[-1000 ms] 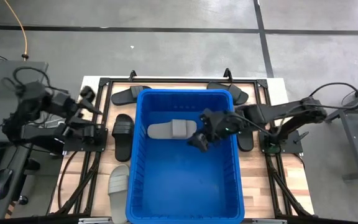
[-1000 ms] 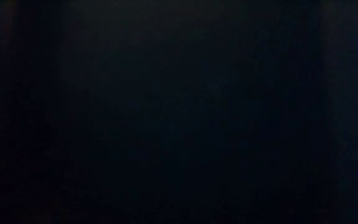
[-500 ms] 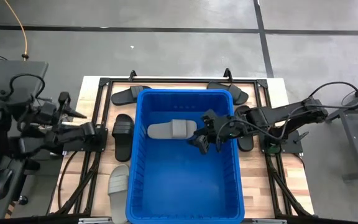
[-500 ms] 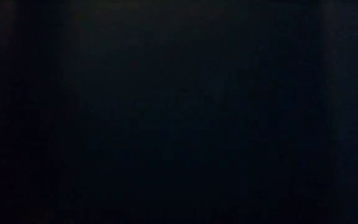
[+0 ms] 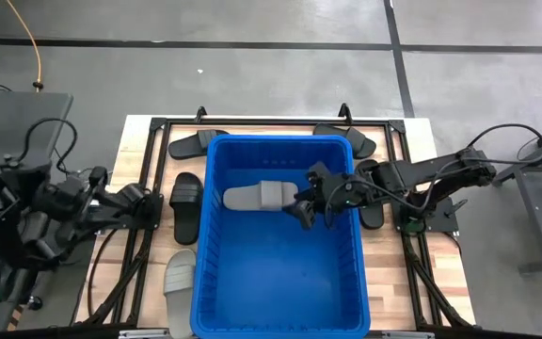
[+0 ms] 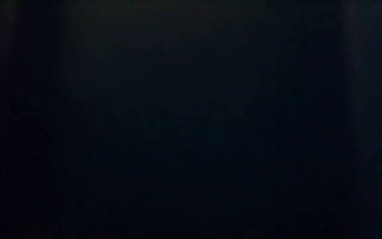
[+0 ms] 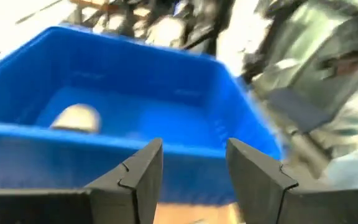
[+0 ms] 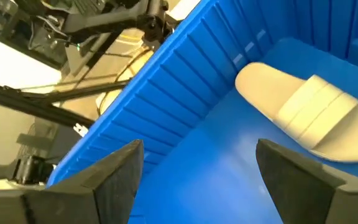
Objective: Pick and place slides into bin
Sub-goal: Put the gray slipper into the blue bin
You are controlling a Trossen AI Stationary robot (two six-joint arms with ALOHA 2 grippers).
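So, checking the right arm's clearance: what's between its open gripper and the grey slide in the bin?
Only bare bin floor separates the right gripper from the grey slide, per the right wrist view.

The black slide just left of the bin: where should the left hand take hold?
Grip the wide strap of the black slide, coming straight down from above. It lies flat, sole down, lengthwise along the blue bin wall, so the raised strap near its far end is the easiest part to pinch. The left hand is open beside it.

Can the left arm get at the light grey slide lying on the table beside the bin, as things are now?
Probably yes. The light grey slide lies on the left arm's side of the bin, nothing on it; the left gripper, open and empty, is nearby.
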